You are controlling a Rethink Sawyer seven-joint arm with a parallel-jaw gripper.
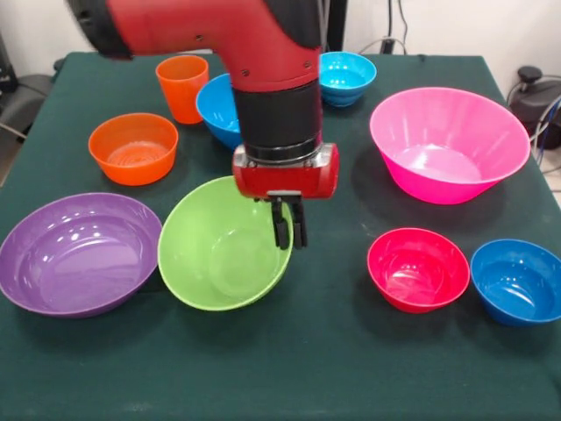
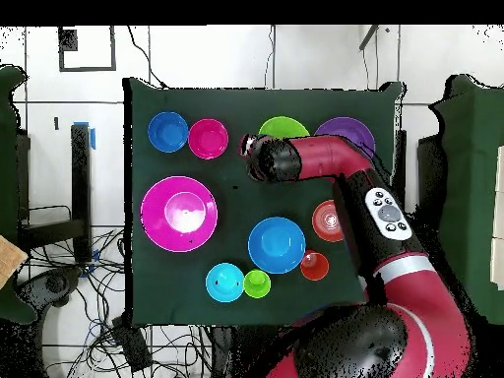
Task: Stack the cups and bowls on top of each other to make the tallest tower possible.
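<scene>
The end effector [image 1: 289,224] hangs at frame centre, fingers drawn close together and gripping the right rim of the lime green bowl [image 1: 223,254]. The purple bowl [image 1: 77,253] touches that bowl at lower left. The arm hides part of the large blue bowl [image 1: 216,110]. The orange cup [image 1: 182,86] and orange bowl [image 1: 133,147] stand upper left, and the pink bowl [image 1: 449,143] upper right. The red bowl [image 1: 417,268] and a small blue bowl [image 1: 517,281] sit lower right. All stand empty on the green surface [image 1: 333,360].

Dark green table [image 1: 351,351], white tiled floor [image 2: 197,59], loose cables [image 2: 59,266]
</scene>
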